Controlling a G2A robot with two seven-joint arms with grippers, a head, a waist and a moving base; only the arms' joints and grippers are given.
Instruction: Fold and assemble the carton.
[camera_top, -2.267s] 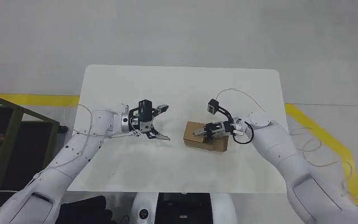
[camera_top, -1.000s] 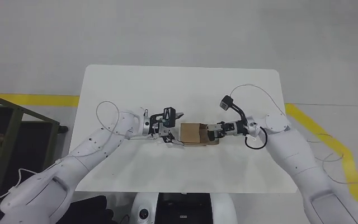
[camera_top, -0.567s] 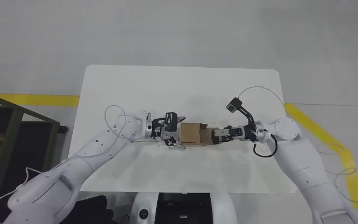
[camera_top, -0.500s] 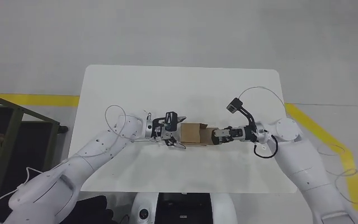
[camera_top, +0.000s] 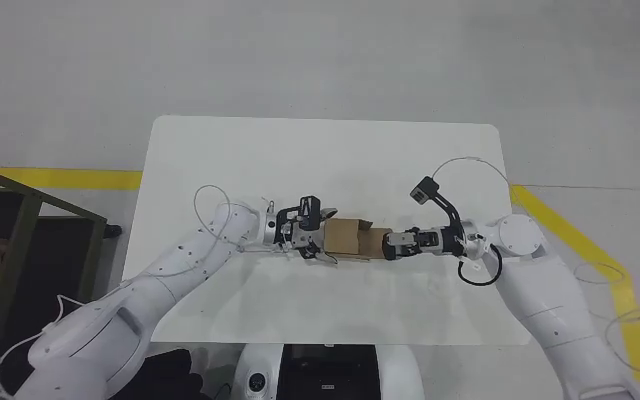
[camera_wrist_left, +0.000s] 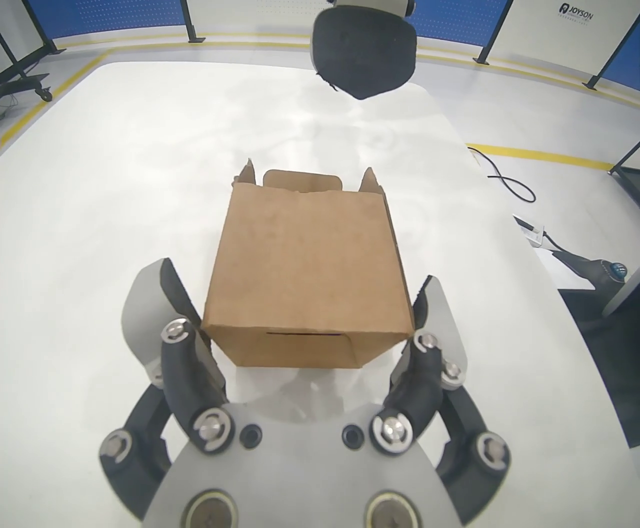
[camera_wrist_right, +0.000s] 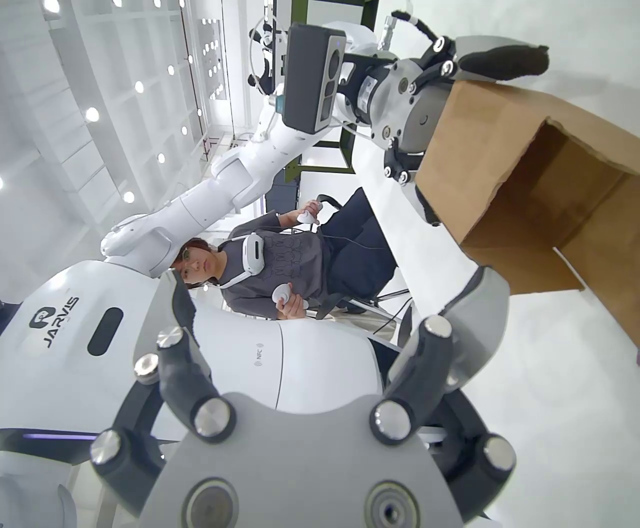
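1. Workpiece location. The carton (camera_top: 350, 238) lies on its side at the centre of the top view, on the near half of the white table (camera_top: 200, 160), with a gripper at each end.
2. Workpiece condition. The closed end (camera_wrist_left: 300, 345), low in the left wrist view, has its tab tucked into a slot. The open end (camera_wrist_right: 565, 190), at the right edge of the right wrist view, shows the bare interior. Its tuck flap (camera_wrist_left: 302, 179) is not yet folded in.
3. Left gripper (camera_wrist_left: 297, 295). The fingers are spread wide and straddle the closed end, one pad just beside each side wall. Nothing is pinched.
4. Right gripper (camera_wrist_right: 332, 285). The fingers are spread and empty, just off the open end. One fingertip is near the lowest flap (camera_wrist_right: 520, 270).
5. Stage, as judged. One end is assembled; closing the open end is outstanding.
6. Hazard: sliding. The carton looks light. Any push on the flaps may shove it along the table unless the left gripper braces it first.
7. Hazard: crushing. Hard closure on the unsupported walls may buckle them or skew the body out of square.
8. Hazard: misfolding. A fingertip that catches a flap edge may crease it off its score line, and the tuck flap will then not seat.
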